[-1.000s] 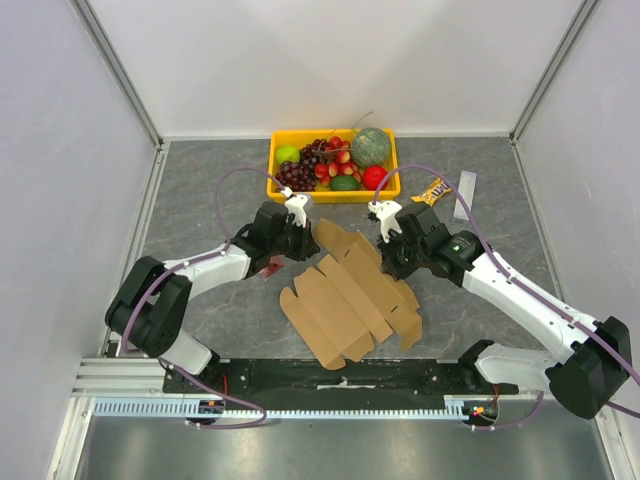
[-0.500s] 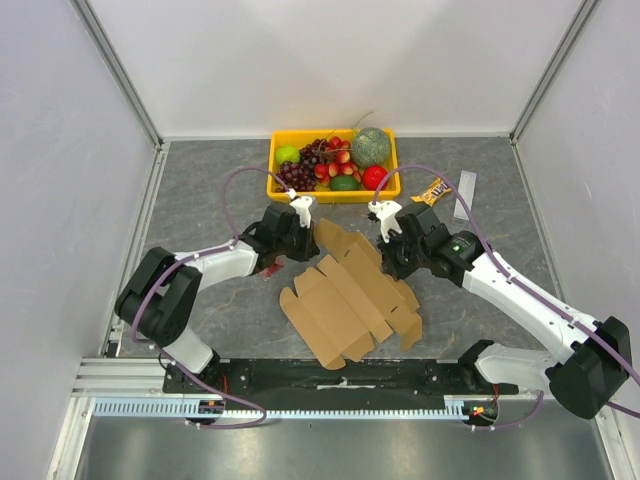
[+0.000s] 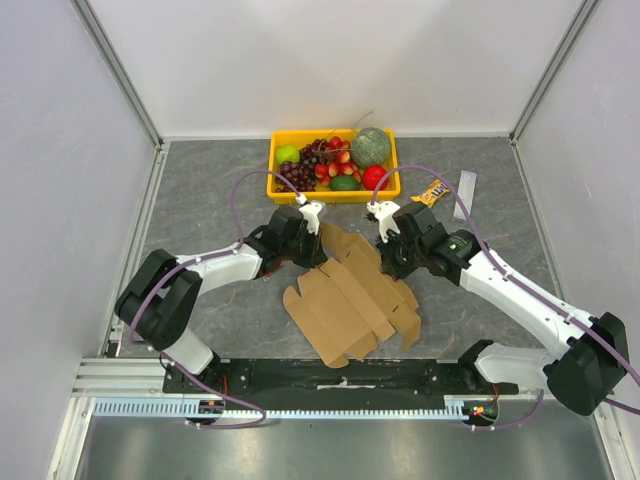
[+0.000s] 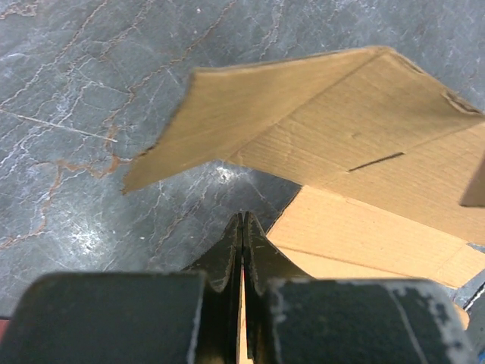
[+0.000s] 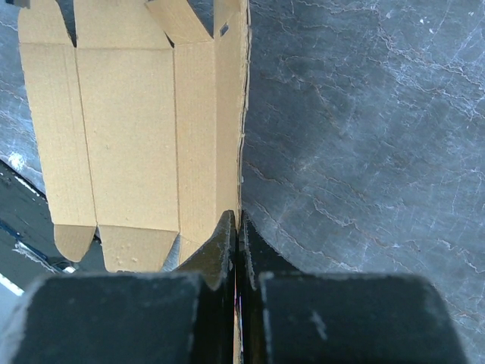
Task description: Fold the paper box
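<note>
Here, the plain brown die-cut cardboard paper box (image 3: pixel 348 300) was pinched at one edge.

From the overhead camera, the sheet was seen spread on the grey marbled table (image 3: pixel 200 220) between the two arms, just in front of the yellow plastic fruit tray (image 3: pixel 283 187). The fingertips themselves were hidden there by the wrists. Only the wrist cameras showed them. The left gripper (image 4: pixel 242 221) was seen shut and empty, with a raised flap spread just beyond its tips. The right gripper (image 5: pixel 236 220) was seen clamped on the sheet's edge, which ran straight away from the fingers, its panels lying to their left.
</note>
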Available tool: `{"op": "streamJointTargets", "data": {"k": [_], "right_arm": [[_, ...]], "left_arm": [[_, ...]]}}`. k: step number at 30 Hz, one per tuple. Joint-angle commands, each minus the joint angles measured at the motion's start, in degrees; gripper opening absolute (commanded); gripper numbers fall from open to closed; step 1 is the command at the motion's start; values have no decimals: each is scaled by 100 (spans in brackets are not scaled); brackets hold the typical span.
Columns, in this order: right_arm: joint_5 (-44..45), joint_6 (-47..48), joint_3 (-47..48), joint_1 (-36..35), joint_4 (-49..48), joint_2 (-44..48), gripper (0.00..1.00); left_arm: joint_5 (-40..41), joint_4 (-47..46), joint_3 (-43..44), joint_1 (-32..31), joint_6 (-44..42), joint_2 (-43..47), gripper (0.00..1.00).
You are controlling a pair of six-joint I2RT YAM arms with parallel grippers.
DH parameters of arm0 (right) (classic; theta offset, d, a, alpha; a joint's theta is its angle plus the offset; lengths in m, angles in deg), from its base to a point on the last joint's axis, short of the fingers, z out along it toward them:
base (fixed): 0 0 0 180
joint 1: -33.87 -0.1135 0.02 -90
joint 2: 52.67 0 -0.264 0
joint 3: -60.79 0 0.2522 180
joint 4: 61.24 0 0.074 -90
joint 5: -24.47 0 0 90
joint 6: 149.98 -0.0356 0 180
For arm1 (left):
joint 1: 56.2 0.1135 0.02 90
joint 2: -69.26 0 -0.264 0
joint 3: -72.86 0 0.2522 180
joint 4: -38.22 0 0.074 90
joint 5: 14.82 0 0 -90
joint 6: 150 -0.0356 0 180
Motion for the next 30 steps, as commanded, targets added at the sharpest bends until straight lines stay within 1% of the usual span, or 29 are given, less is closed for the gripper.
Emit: {"op": "streamJointTargets", "data": {"k": [1,9,26,30], "right_arm": [[114,-90,50,-19,-257,-48,0],[149,-160,-2,-19,-337,-127,0],[114,-204,-117,-19,-398,-84,0],[123,-195,-117,-19,-398,-75,0]], "left_arm": [[-278,41,35,-110,5,282,2],[-288,58,-53,-435,75,405,2],[-147,-73,-9,-778,110,-403,2],[-112,-91,-1,-778,102,-412,2]]}}
